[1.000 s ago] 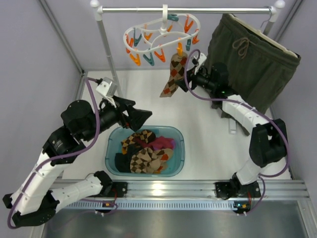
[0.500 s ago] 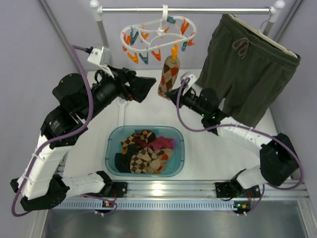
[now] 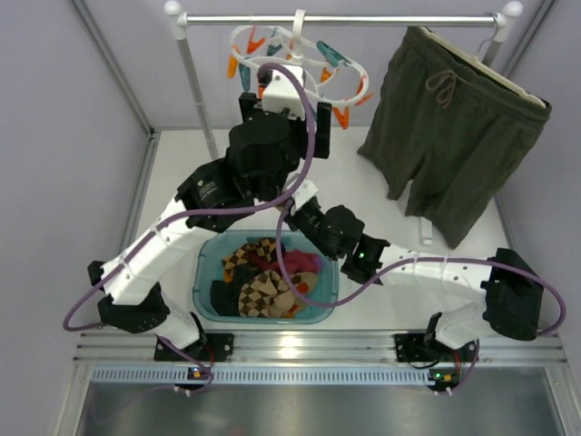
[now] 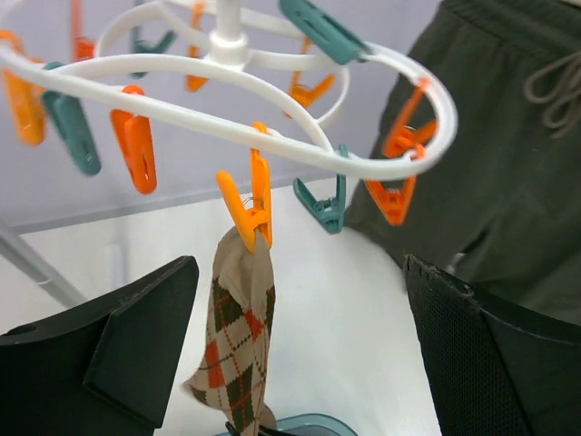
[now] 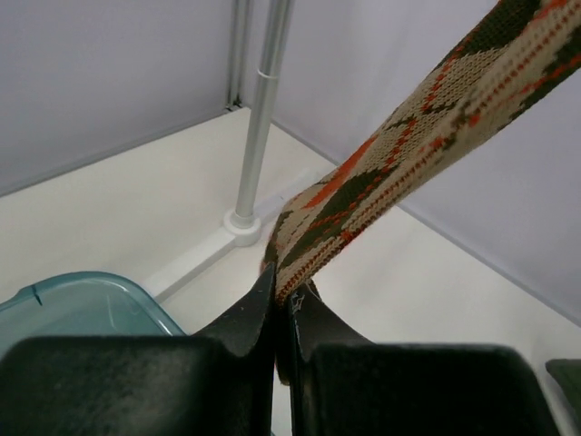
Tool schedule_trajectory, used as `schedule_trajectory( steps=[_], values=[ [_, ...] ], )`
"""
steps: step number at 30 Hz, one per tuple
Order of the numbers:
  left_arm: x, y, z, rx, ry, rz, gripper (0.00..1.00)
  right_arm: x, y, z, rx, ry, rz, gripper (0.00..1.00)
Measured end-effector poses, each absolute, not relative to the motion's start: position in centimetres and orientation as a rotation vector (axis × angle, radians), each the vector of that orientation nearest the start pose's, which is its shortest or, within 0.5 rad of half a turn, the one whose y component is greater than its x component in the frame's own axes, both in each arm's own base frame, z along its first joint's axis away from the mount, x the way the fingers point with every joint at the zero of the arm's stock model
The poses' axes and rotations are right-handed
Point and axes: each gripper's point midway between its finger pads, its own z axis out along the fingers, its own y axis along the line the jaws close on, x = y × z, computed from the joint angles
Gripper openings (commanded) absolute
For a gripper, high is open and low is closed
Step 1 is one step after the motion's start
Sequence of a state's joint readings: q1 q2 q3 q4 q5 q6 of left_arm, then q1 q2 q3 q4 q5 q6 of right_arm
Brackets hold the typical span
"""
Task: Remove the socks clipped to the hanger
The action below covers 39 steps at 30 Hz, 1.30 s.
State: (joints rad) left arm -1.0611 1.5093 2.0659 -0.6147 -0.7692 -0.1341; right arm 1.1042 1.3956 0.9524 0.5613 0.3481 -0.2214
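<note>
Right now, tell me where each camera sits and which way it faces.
Top: above and behind, looking down on the bin; left arm, right arm show.
Left wrist: raised, facing about level at the hanger and its clipped sock; open left claw frames the bottom.
Right wrist: low by the bin, facing about level across the table top, past the sock; right claw shut on it.
Both wrist views share the sock.

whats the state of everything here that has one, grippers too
left gripper: open, holding nothing
right gripper: shut on the argyle sock's lower end
argyle sock: clipped in the orange peg, stretched straight
hanger: hooked on the rail, other pegs in view empty
bin: holds loose socks
shorts: hanging from the rail
</note>
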Motion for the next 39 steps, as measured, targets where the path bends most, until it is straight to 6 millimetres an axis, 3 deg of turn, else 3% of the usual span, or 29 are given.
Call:
schedule_trajectory(
  steps=[6, 10, 11, 16, 23, 31, 39],
  values=[
    [31.0, -27.3, 49.1, 0.133, 1.631, -0.137, 0.95, 27.0, 38.2, 30.0, -0.665, 1.339, 0.372, 0.0],
    [32.6, -25.9, 48.5, 0.095, 1.642, -0.068, 0.87, 27.4, 38.3, 30.1, -0.658, 1.343, 0.345, 0.0],
    [33.0, -25.4, 48.4, 0.084, 1.645, -0.054, 0.82, 27.5, 38.4, 30.3, -0.657, 1.341, 0.344, 0.0],
    [35.1, -24.1, 47.6, 0.053, 1.662, -0.029, 0.75, 27.9, 39.2, 30.4, -0.658, 1.344, 0.339, 0.0],
    [37.4, -24.1, 46.2, 0.081, 1.699, -0.067, 0.75, 28.0, 39.5, 29.9, -0.669, 1.351, 0.337, 0.0],
    [37.0, -24.9, 46.4, 0.118, 1.706, -0.172, 0.76, 28.2, 40.2, 29.6, -0.68, 1.358, 0.332, 0.0],
    [36.8, -24.5, 47.1, 0.109, 1.691, -0.174, 0.66, 28.2, 40.4, 29.6, -0.686, 1.357, 0.338, 0.0]
  ],
)
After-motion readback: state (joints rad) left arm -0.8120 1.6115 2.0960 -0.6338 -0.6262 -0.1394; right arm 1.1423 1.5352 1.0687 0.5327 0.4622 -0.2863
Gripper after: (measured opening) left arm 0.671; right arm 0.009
